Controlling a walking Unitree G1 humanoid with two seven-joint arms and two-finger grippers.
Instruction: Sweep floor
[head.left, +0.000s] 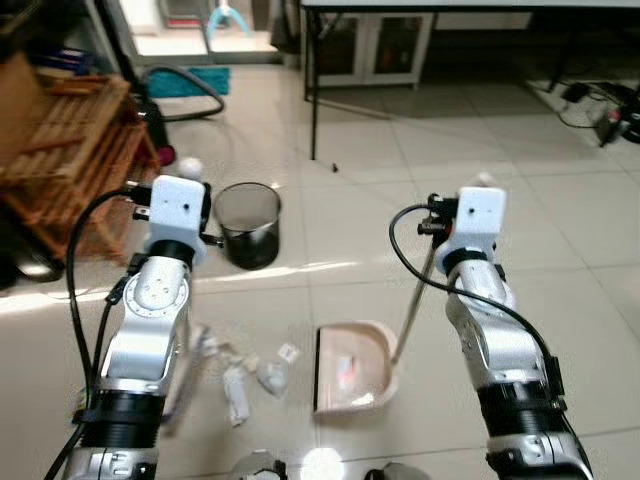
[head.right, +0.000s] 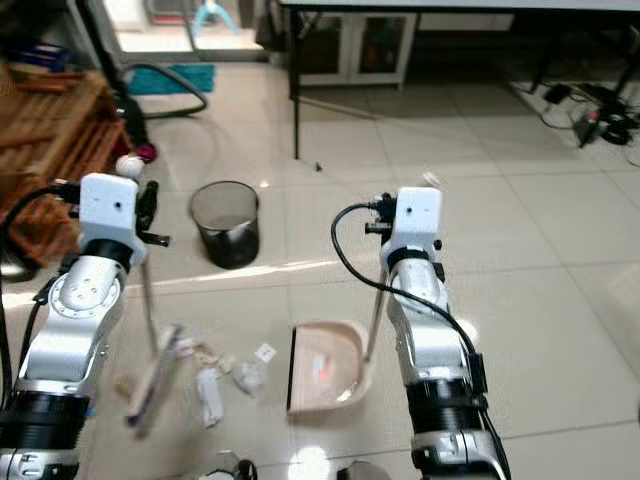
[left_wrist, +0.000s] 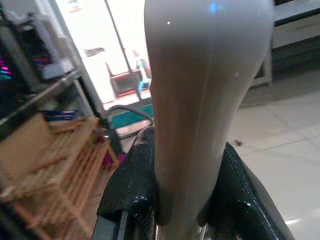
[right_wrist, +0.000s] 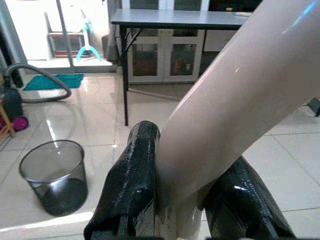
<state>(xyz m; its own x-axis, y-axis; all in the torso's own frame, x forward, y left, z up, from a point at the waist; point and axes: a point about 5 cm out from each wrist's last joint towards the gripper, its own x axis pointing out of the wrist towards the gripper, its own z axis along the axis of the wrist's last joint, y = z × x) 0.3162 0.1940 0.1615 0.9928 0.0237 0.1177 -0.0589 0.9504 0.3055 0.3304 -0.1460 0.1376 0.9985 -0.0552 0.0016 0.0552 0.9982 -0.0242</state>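
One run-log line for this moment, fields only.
left pincer: shut on broom handle | right pincer: shut on dustpan handle | dustpan: on floor | scraps: beside it | bin: behind

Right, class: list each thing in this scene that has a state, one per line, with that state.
Left hand: shut on the cream broom handle.
Right hand: shut on the cream dustpan handle.
Pale pink plastic dustpan: resting on the floor, some debris inside.
Black mesh waste bin: upright, open-topped.
White paper scraps: scattered, not yet swept in.
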